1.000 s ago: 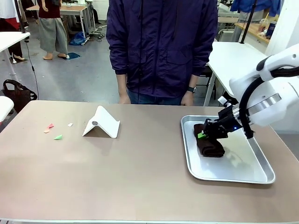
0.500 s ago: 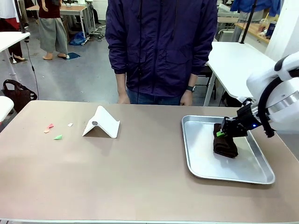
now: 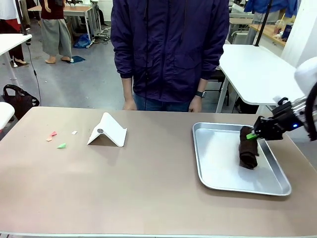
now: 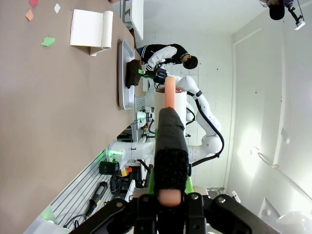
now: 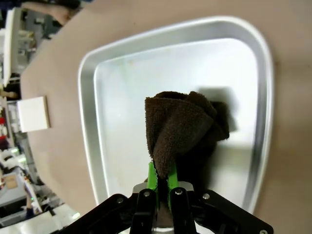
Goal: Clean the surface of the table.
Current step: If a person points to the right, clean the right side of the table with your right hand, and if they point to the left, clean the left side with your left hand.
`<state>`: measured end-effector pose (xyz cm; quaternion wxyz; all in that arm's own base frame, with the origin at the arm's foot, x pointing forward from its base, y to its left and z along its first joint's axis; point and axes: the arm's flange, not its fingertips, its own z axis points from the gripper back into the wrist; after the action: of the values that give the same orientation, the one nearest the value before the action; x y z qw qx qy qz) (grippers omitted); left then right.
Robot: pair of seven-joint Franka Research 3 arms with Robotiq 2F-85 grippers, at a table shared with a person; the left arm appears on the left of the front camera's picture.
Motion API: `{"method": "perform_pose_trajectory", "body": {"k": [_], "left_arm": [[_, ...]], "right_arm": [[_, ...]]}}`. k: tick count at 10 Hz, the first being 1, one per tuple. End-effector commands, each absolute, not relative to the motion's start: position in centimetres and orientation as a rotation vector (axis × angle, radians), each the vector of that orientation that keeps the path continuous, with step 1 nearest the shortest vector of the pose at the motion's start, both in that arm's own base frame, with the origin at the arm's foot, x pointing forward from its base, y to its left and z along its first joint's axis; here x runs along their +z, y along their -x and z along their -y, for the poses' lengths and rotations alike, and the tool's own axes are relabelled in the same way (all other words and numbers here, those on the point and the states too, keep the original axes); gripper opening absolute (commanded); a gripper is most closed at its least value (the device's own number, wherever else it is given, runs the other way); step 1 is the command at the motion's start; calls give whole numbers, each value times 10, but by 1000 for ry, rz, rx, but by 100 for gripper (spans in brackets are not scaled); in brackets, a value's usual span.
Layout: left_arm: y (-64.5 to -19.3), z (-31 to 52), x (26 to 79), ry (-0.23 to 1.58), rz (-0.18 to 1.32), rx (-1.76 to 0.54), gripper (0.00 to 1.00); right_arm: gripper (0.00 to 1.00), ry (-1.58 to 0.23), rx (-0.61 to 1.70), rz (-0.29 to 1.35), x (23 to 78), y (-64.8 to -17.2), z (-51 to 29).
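The left jaws are shut on a dark fuzzy stick [image 4: 170, 146] with a pale orange tip, held clear of the bench [image 3: 148, 198]. On the right side, the right jaws pinch tight on the top of a brown cloth [image 3: 248, 147]. It hangs lengthwise into the metal tray [image 3: 218, 163], its lower end at or just above the tray floor. The coloured paper scraps [image 3: 61, 145] lie well to the left across the bench, past a white folded stand [image 3: 108, 130], so the left arm looks nearer to them. A person [image 3: 171, 49] stands at the far edge.
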<state>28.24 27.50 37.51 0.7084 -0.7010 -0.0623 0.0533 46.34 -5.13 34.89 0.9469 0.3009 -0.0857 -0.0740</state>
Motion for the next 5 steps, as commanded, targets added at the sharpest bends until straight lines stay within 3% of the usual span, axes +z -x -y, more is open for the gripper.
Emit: {"method": "perform_pose_trajectory", "body": {"k": [1,5], "left_arm": [[-280,-274,378,1570,153,100,2],[-280,-274,378,1570,153,100,2]], "right_arm": [[9,-561,-102,157,404,-451,55],[9,-500,-8,160,469,-400,58]]}}
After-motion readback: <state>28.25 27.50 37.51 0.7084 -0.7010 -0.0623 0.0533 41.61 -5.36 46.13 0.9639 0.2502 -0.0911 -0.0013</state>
